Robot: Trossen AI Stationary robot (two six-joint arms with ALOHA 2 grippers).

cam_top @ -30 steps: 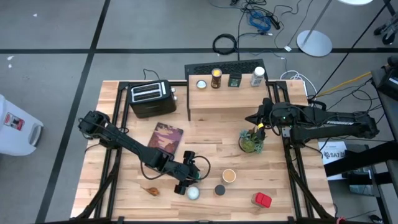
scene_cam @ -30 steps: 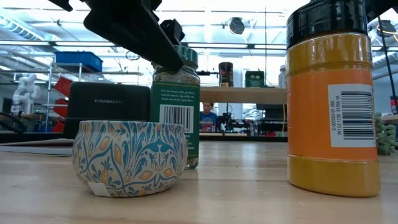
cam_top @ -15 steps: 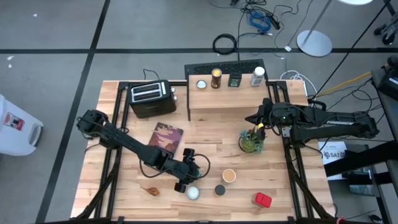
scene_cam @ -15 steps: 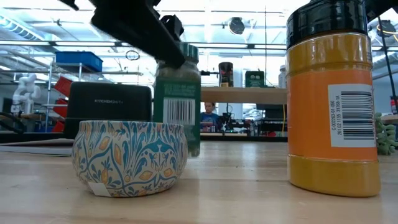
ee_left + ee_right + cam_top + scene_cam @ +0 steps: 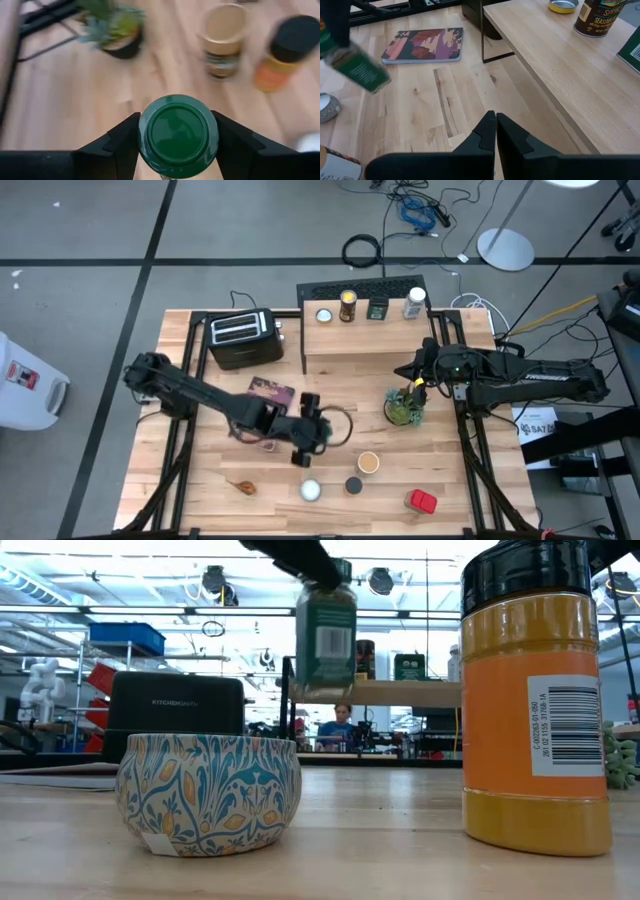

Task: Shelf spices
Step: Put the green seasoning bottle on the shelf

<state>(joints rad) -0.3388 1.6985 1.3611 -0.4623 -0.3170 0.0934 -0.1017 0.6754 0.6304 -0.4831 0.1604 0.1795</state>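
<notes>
The left gripper (image 5: 177, 137) had its fingers clamped on the green-capped spice jar (image 5: 326, 632), held clear above the worktop (image 5: 340, 400), mid-carry. Next, it likely needed carrying to a free spot on the shelf (image 5: 400, 335). The right gripper (image 5: 496, 132) waited near the shelf, fingers together

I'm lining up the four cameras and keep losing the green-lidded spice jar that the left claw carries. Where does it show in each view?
High view: mostly hidden under the left claw, mid-table.
Low view: green-lidded jar in the air at top centre, before the shelf.
Left wrist view: lid at bottom centre, clamped between the fingers.
Right wrist view: tilted at the left edge.
Shared landmark: the potted plant, in the high, low and left wrist views.
</notes>
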